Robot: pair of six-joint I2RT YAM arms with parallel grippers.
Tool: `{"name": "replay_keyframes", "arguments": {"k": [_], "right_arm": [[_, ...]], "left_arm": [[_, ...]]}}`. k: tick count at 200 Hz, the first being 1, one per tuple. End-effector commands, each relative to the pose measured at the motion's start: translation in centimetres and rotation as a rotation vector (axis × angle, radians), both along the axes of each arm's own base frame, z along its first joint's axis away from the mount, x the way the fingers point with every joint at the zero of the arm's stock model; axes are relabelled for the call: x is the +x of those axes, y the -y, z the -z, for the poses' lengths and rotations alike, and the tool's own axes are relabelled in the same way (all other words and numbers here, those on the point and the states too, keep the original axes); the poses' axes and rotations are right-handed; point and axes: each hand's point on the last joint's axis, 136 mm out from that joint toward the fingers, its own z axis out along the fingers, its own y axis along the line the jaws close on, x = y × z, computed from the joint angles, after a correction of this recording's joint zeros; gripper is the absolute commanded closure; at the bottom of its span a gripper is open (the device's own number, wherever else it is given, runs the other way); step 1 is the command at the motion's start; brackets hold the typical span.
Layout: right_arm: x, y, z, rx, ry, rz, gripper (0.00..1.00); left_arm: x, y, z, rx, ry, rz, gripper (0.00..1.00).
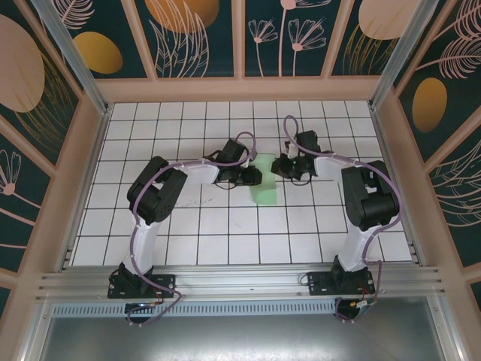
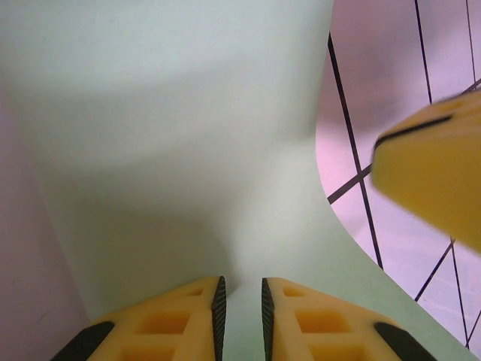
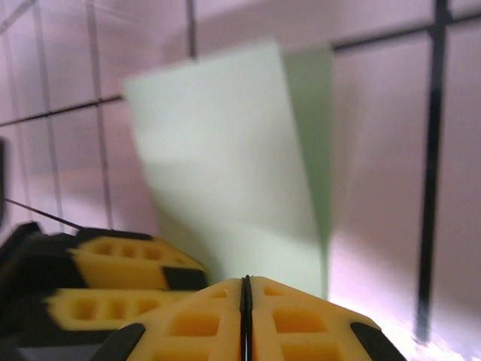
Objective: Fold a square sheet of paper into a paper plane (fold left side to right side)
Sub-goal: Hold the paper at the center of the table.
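Square sheet of paper (image 1: 264, 186): lying mid-table on the white grid table (image 1: 188, 226) as a narrow pale green strip, sitting between the two grippers.
Paper shape: bowing up and curving away from the fingers in the left wrist view, looking plain and unmarked; showing a darker band along its right side in the right wrist view.
Left gripper (image 1: 252, 177): sitting at the strip's left edge, touching or nearly touching it in the top view.
Left jaws: standing narrow with a slim gap between the black pads; green paper showing in that gap; cannot tell whether actually pinching it.
Right gripper (image 1: 284, 167): sitting just beside the strip's right edge, toward its far half.
Right jaws: pressing fully together, yellow fingers (image 3: 195, 323) meeting along one thin line, gripping nothing visible; paper's near edge lying just ahead of the tips.
Cross-view: blurred yellow finger of the right gripper poking in at the right of the left wrist view, above bare tiles.
Arms: both reaching inward from bases at the near edge, elbows bending outward.
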Motion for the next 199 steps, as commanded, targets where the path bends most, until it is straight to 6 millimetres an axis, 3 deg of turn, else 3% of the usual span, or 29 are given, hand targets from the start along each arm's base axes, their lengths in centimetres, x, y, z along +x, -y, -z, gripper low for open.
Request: {"name": "replay_keyframes", "arguments": {"k": [1,56,94,115,166,199], "right_arm": [[1.8,-1.2,-2.1,0.063,0.067,-0.033,0.88],[2.3,-2.6,1.0,0.063,0.000,-0.064,0.88],[2.0,-1.9,3.4,0.004,-0.059,-0.040,0.88],[1.6,-1.3,4.7,-0.039,-0.101,-0.023,0.88],[0.0,-0.3,7.5,-0.096,-0.188,-0.009,0.89],[-0.1,-0.1,7.8,-0.108,-0.194,-0.005,0.89]], "left_arm": [[-1.7,-1.3,3.3,0.091,-0.060,-0.005,0.78],[-1.7,-1.1,3.2,0.092,-0.055,-0.001,0.77],[-1.6,-0.9,2.7,0.086,-0.043,0.005,0.77],[-1.4,-0.7,1.6,0.068,-0.021,0.014,0.76],[-0.5,0.6,-3.6,-0.025,0.060,0.025,0.70],[-0.7,0.8,-3.8,-0.046,0.056,0.033,0.69]]}}
